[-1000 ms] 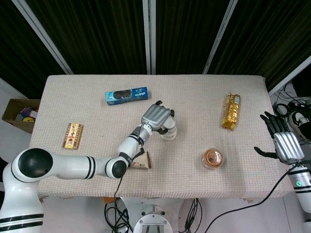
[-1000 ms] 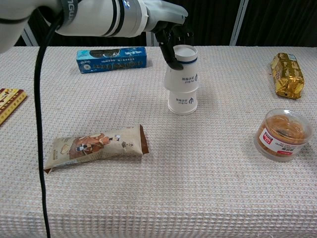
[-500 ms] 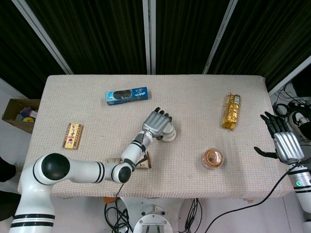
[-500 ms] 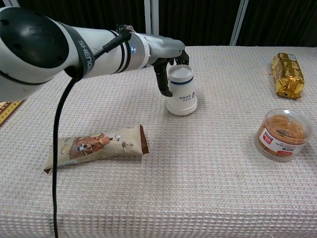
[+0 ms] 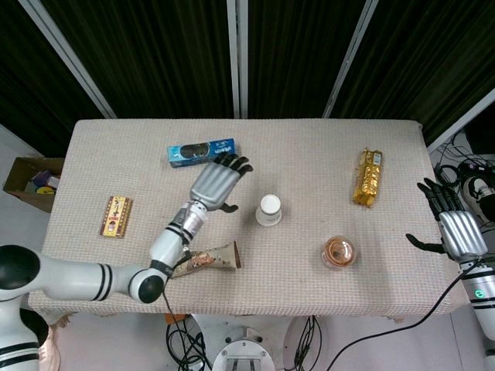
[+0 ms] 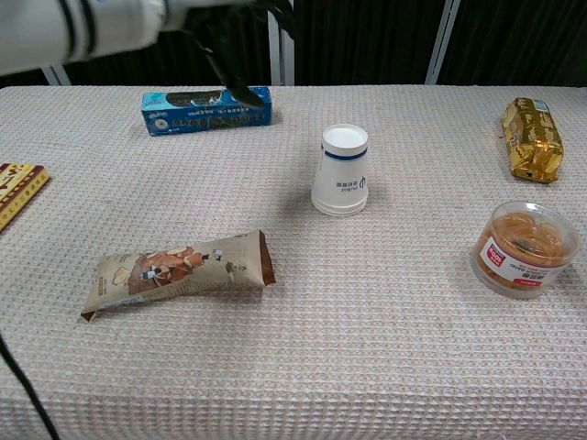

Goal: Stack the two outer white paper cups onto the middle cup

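Observation:
The white paper cups [image 5: 269,209] stand nested as one upside-down stack [image 6: 341,171] near the middle of the table, with a blue band near the top. My left hand [image 5: 217,182] hovers to the left of the stack, apart from it, fingers spread and holding nothing. In the chest view its dark fingers and the white forearm show at the top left. My right hand [image 5: 456,229] hangs open past the table's right edge, far from the cups.
A blue biscuit box [image 5: 201,151] lies behind my left hand. A brown snack bar [image 6: 179,270] lies at the front left, a flat chocolate pack [image 5: 116,216] at the far left. A gold packet [image 5: 369,176] and a round clear tub [image 6: 526,248] sit on the right.
My left hand let go of the cup stack, opened, and pulled up and away to the left. The cups now stand fully nested. The right hand barely moved.

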Available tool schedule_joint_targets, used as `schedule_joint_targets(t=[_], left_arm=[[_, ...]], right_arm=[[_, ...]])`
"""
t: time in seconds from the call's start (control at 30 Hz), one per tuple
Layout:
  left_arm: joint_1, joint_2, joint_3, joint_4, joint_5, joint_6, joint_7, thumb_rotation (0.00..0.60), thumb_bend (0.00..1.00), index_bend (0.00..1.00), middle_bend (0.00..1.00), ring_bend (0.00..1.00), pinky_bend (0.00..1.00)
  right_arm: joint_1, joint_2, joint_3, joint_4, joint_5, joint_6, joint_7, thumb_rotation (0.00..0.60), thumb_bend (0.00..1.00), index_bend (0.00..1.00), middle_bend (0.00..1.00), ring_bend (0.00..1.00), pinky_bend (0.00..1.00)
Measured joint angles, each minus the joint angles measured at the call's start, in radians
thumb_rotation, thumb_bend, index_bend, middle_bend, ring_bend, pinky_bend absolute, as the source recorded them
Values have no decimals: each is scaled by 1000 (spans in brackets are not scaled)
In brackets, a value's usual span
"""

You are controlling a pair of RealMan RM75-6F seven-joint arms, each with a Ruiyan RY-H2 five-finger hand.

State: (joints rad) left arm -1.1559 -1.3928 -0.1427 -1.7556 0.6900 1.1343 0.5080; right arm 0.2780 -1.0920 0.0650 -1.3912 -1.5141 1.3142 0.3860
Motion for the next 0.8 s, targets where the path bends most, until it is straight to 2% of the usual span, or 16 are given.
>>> schedule_joint_targets(t=[0.17,0.37,0.47,0.67,0.8], left_arm=[[201,140,88,-41,164,143,-97,600,178,236,145,96,111],[448,200,238,14,348,316,-188,600,179,243,145,96,110],[570,217,300,50,405,395,-236,600,179,244,146,96,110],[795,233,376,102,513,562,-345,600,177,245,146,96,110],[912,236,398,124,586,658,-386,600,175,245,145,96,109]], right_arm=[[-5,21,-7,10,-5,-7,56,600,175,0,2,0,0],[-22,26,-11,30,-22,32,89,600,176,0,2,0,0],[-43,21,-12,29,-22,62,76,600,176,0,2,0,0],[-96,6,-19,-1,-6,114,5,600,180,0,1,0,0],[-129,-4,-21,-35,12,148,-47,600,184,0,1,0,0]])
